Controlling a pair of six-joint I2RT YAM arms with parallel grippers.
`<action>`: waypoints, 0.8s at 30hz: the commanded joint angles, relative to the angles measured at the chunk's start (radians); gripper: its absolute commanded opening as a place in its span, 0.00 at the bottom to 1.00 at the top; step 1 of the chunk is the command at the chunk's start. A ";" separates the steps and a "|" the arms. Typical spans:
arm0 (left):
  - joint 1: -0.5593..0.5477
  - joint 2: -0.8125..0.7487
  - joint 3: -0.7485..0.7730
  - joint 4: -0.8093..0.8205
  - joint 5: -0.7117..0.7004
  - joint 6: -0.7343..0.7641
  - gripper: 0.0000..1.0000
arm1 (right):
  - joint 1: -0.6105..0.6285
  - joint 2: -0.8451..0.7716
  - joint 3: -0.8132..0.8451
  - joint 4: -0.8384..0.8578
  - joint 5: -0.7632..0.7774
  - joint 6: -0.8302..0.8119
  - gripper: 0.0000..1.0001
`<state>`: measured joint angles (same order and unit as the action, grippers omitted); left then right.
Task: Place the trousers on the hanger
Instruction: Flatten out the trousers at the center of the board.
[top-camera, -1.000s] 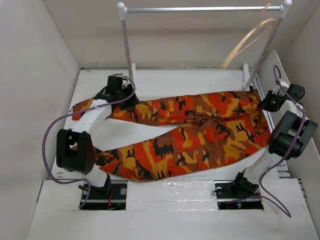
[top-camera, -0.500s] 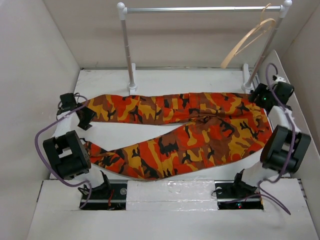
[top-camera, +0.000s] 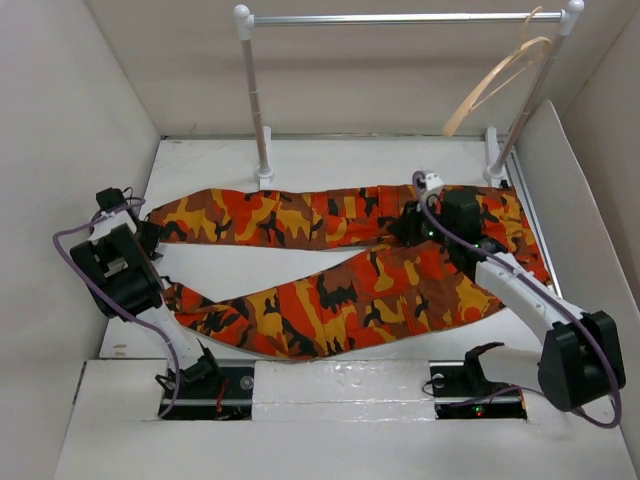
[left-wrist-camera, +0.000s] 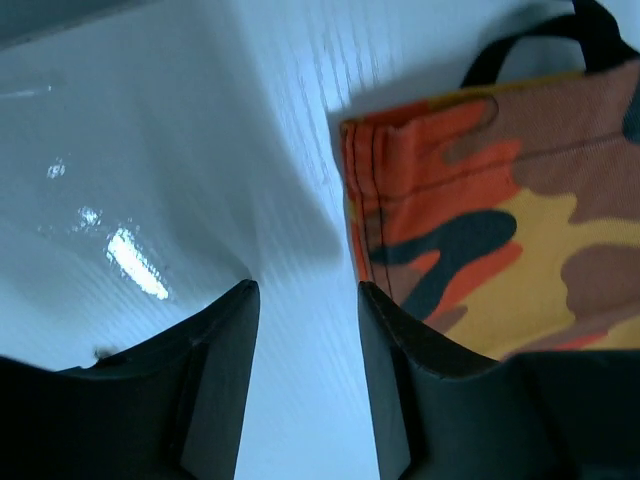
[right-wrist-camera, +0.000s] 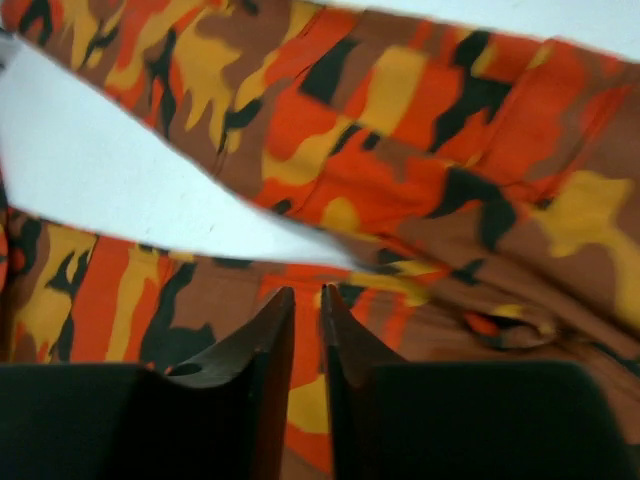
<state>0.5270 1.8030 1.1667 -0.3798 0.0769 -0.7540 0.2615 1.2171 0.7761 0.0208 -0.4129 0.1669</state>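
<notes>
The camouflage trousers (top-camera: 340, 270) lie flat on the white table, waist at the right and both legs running left. The pale wooden hanger (top-camera: 497, 75) hangs at the right end of the rail. My left gripper (top-camera: 150, 236) is at the far left, by the cuff of the far leg. In the left wrist view it (left-wrist-camera: 305, 290) is open over bare table, with the cuff (left-wrist-camera: 500, 230) beside its right finger. My right gripper (top-camera: 402, 224) hovers over the crotch. In the right wrist view it (right-wrist-camera: 307, 295) is shut and empty above the cloth (right-wrist-camera: 420, 130).
The metal clothes rail (top-camera: 400, 18) on white posts (top-camera: 255, 100) stands across the back of the table. White walls close in the left, right and back sides. A black loop (left-wrist-camera: 540, 40) shows at the cuff.
My left arm has swung left, from the far leg to its cuff end. My right arm has moved from the waist at the right edge to the crotch in the middle.
</notes>
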 joint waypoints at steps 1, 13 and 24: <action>-0.001 0.030 0.093 -0.030 -0.045 -0.028 0.38 | 0.145 -0.050 -0.018 0.001 -0.024 -0.069 0.25; -0.001 0.206 0.208 -0.045 -0.083 -0.028 0.00 | 0.286 -0.068 0.048 -0.162 0.054 -0.141 0.28; -0.176 0.002 0.617 -0.105 0.035 0.008 0.00 | 0.257 0.016 0.072 -0.093 0.019 -0.155 0.28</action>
<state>0.4141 1.9568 1.5772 -0.4835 0.0753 -0.7662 0.5327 1.1992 0.7956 -0.1345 -0.3668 0.0292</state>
